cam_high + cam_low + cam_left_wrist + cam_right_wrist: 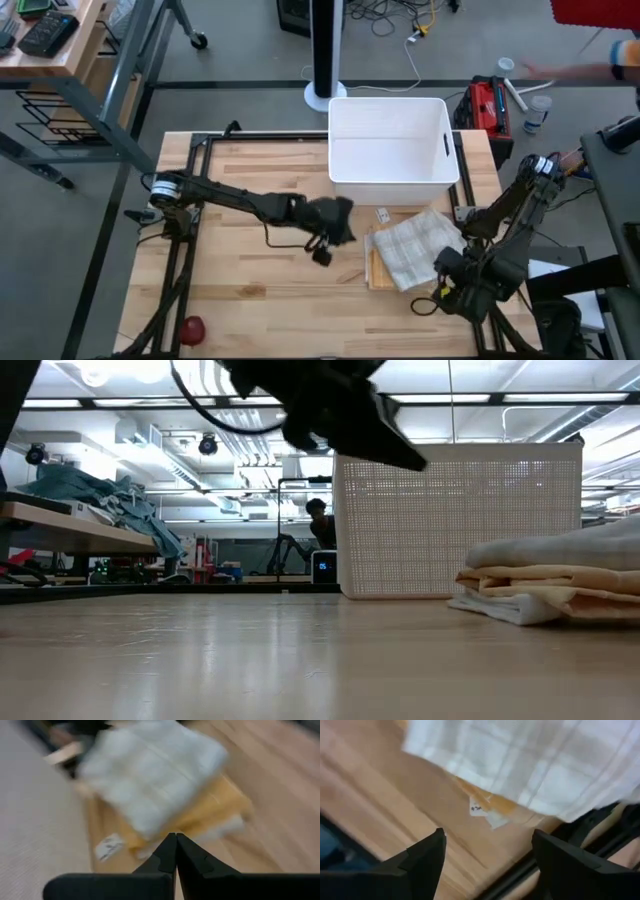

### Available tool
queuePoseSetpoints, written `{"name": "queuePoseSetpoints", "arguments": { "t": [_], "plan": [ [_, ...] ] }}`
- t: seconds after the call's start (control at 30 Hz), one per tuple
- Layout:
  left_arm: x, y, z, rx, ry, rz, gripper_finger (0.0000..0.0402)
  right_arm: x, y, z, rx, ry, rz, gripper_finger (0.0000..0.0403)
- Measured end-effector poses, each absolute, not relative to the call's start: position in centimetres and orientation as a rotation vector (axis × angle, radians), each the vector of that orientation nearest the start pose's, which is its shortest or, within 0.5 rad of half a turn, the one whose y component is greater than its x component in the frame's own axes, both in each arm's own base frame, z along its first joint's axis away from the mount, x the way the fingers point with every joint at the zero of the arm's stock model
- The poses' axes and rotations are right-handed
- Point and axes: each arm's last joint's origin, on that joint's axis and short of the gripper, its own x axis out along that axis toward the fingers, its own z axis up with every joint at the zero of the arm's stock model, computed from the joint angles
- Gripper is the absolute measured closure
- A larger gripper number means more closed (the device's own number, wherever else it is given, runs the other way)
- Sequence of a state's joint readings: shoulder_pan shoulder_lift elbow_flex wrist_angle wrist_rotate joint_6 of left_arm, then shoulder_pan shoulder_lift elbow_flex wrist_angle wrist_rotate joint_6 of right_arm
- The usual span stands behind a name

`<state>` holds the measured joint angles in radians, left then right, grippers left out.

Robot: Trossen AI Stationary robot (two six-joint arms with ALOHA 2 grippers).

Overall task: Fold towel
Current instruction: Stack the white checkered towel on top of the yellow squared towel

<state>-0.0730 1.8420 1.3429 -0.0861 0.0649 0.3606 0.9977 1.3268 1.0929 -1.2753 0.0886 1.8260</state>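
- The towel [415, 247] is seen lying folded near the table's [250, 290] right side, just in front of the white basket [390, 140], white layer over a yellow one.
- The right gripper [487, 857] is held just beside the towel's near edge, its fingers spread wide and nothing pinched between them.
- The left gripper [175, 851] is hung above mid-table, pointed at the towel, fingers pressed together and empty.
- The fold is judged to be essentially made, with the release stage in hand.
- Should another fold be wanted, a loose edge would have to be pinched and carried across; otherwise, both arms would simply need to be drawn clear.
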Motion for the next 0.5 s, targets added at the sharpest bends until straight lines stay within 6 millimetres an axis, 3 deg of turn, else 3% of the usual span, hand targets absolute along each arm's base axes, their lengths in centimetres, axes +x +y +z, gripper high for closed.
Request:
{"name": "queuePoseSetpoints", "arguments": {
  "t": [0.17, 0.3, 0.5],
  "plan": [
    [43.6, -5.3, 22.1, 0.635, 0.575, -0.381, 0.0391, 12.0, 17.8, 30.5, 0.557, 1.354, -0.47, 0.0125],
    [46.2, -6.7, 21.2, 0.793, 0.542, -0.415, 0.036, 11.7, 17.2, 32.9, 0.498, 1.321, -0.482, 0.0134],
    [49.2, -7.4, 20.1, 0.933, 0.525, -0.404, 0.0288, 11.8, 17.0, 34.5, 0.542, 1.252, -0.495, 0.014]
  ]
}}
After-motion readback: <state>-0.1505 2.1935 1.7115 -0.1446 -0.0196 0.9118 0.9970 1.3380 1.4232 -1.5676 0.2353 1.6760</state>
